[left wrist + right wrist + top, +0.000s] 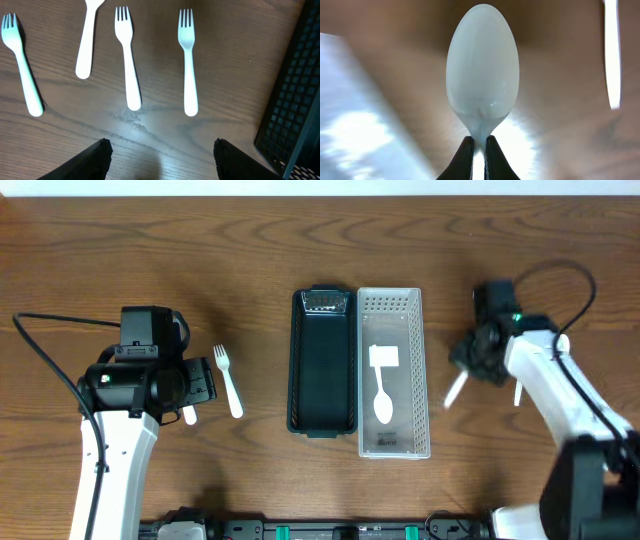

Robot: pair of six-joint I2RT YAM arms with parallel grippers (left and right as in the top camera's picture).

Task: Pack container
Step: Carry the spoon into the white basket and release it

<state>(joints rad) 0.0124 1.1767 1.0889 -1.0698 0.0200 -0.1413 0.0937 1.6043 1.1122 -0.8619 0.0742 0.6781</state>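
A black container (320, 360) and a clear perforated container (393, 370) stand side by side at mid-table. A white spoon (383, 395) lies in the clear one. My right gripper (479, 145) is shut on the neck of another white spoon (482, 70), held just right of the clear container; it shows in the overhead view (455, 390). My left gripper (160, 155) is open and empty above the table, near several white forks (187, 60) (127, 55) (20, 65) and a spoon handle (87, 40). One fork (228, 380) shows in the overhead view.
Another white utensil (517, 393) lies on the wood right of my right gripper, also in the right wrist view (611, 55). The black container's wall (295, 100) is at the right of the left wrist view. Cables trail from both arms.
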